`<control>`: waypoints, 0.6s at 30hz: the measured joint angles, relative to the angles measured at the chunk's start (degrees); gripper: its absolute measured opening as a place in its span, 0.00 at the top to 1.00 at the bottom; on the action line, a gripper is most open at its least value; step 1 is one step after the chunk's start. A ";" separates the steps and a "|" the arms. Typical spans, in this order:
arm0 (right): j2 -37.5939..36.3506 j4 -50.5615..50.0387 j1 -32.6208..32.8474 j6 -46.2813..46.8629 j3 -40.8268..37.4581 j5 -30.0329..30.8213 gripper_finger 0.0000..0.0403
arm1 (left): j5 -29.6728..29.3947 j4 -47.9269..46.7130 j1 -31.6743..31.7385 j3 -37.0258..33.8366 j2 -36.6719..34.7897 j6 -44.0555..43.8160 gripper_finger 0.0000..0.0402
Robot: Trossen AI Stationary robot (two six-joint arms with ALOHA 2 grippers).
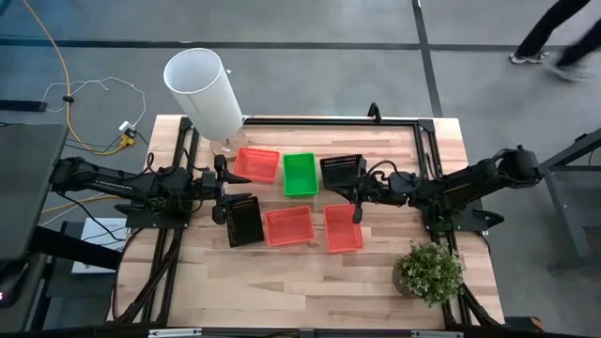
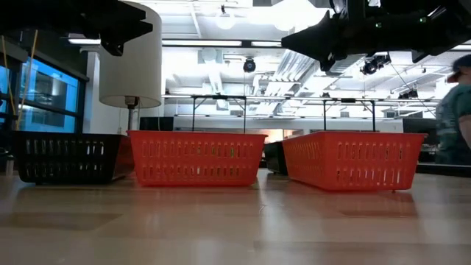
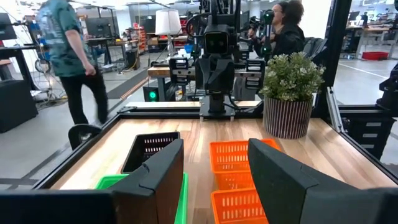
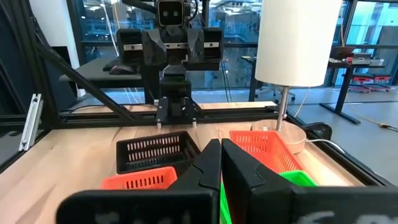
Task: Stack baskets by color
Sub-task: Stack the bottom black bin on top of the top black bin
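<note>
Landmark: the green basket [image 1: 300,175] lies near the middle of the wooden table [image 1: 310,282], in the far row of baskets.
Far red basket: a red basket [image 1: 256,164] sits just beside the green one, on the side toward the left arm, slightly tilted.
Far black basket: a black basket [image 1: 342,172] sits just beside the green one on the side toward the right arm.
Near black basket: a second black basket [image 1: 243,221] lies nearer the front edge than the green one and toward the left arm.
Middle red basket: a red basket [image 1: 289,225] lies just in front of the green one, beside the near black basket.
Third red basket: another red basket [image 1: 343,227] lies in front of the green one toward the right arm, apart from the middle red one by a narrow gap.
Stacking: each basket seen from above lies singly on the table.
Left gripper: the left gripper [image 1: 223,193] hovers over the table between the far red basket and the near black basket, fingers [image 3: 163,171] spread apart with nothing between them.
Right gripper: the right gripper [image 1: 357,197] hangs by the near edge of the far black basket, fingers [image 4: 208,165] pressed together and empty.
White cylinder: a tall white cylinder [image 1: 205,92] stands beyond the far red basket, at the table's back edge.
Potted plant: a small green plant [image 1: 429,271] stands well apart from the green basket, at the front corner on the right arm's side.
People: a person [image 3: 71,56] walks in the room beyond the table.
</note>
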 joint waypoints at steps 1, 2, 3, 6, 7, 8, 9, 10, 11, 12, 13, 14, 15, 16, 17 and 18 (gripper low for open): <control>0.00 0.02 0.00 -0.07 0.00 0.00 1.00 | 0.00 -0.02 0.00 0.02 0.00 0.00 0.58; 0.00 0.03 0.00 -0.09 0.00 0.00 1.00 | 0.00 -0.02 0.00 0.01 0.00 0.00 0.58; 0.00 0.00 -0.01 -0.44 0.00 0.00 1.00 | 0.00 -0.02 0.02 0.02 0.00 0.00 0.58; -0.09 0.00 -0.02 -2.44 0.00 -0.02 1.00 | 0.00 -0.02 0.02 0.02 0.00 0.00 0.58; -0.11 0.05 -0.02 -3.01 0.00 -0.02 1.00 | 0.00 -0.02 0.00 0.02 0.00 0.00 0.58; -0.11 0.05 -0.02 -3.11 0.00 -0.02 1.00 | 0.00 -0.02 0.02 0.02 0.00 0.00 0.58; -0.11 0.03 -0.02 -3.00 0.00 -0.02 1.00 | 0.00 -0.02 0.00 0.02 0.00 0.00 0.58; -0.11 0.03 -0.02 -2.69 0.00 -0.04 1.00 | 0.02 -0.02 0.00 0.02 0.00 0.00 0.58; -0.11 0.05 -0.02 -2.27 0.00 -0.04 1.00 | 0.02 -0.02 0.01 0.02 0.00 0.00 0.58; -0.11 0.03 -0.02 -2.05 0.00 -0.04 1.00 | 0.02 -0.05 0.01 0.02 0.00 0.00 0.58; -0.11 0.03 -0.02 -2.04 0.00 -0.05 1.00 | 0.02 -0.10 0.02 0.02 0.00 -0.01 0.58; -0.11 0.03 -0.02 -2.04 0.00 -0.05 1.00 | 0.04 -0.29 0.00 0.04 0.00 -0.20 0.58; -0.11 0.03 -0.02 -2.04 0.00 -0.07 1.00 | 0.07 -0.49 0.00 0.04 0.00 -1.04 0.58; -0.11 0.00 -0.02 -2.04 0.00 -0.07 1.00 | 0.20 -0.73 0.00 0.04 0.00 -2.43 0.58; -0.11 0.03 -0.02 -2.04 0.00 -0.07 1.00 | 0.51 -0.77 0.02 0.04 0.04 -3.99 0.58; -0.11 0.01 -0.02 -2.01 0.00 -0.07 1.00 | 1.39 -0.67 0.02 0.04 0.07 -5.27 0.58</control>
